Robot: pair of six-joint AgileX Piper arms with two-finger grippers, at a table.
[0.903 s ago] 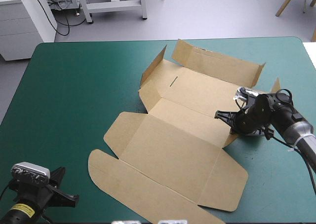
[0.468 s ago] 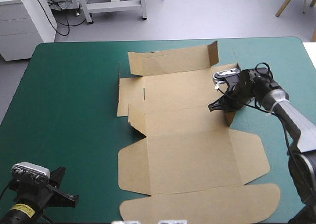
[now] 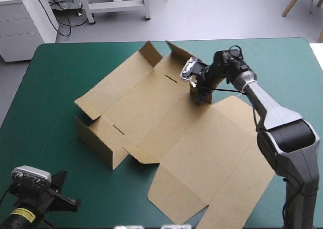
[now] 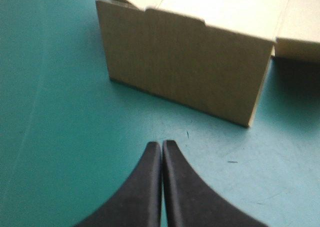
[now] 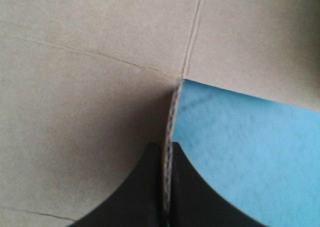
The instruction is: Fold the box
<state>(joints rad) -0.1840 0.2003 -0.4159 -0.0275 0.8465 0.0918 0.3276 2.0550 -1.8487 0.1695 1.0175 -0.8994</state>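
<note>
The brown box point(image 3: 166, 133) lies unfolded across the table's middle, turned at a slant, with some walls raised at its left and far ends. My right gripper point(image 3: 199, 95) is at the box's far right side, shut on a raised flap; the right wrist view shows the board's edge point(image 5: 169, 137) pinched between the black fingers point(image 5: 145, 192). My left gripper point(image 4: 162, 146) is shut and empty near the table's front left corner, with an upright box wall point(image 4: 185, 72) a short way ahead of it.
The teal-green cover point(image 3: 65, 72) shows bare at the far left and along the right edge. The large lid panel point(image 3: 212, 158) reaches toward the table's front edge.
The right gripper has swung toward the far middle of the table, dragging the box round with it. The box has turned and its left walls now stand up. The left arm stayed put.
</note>
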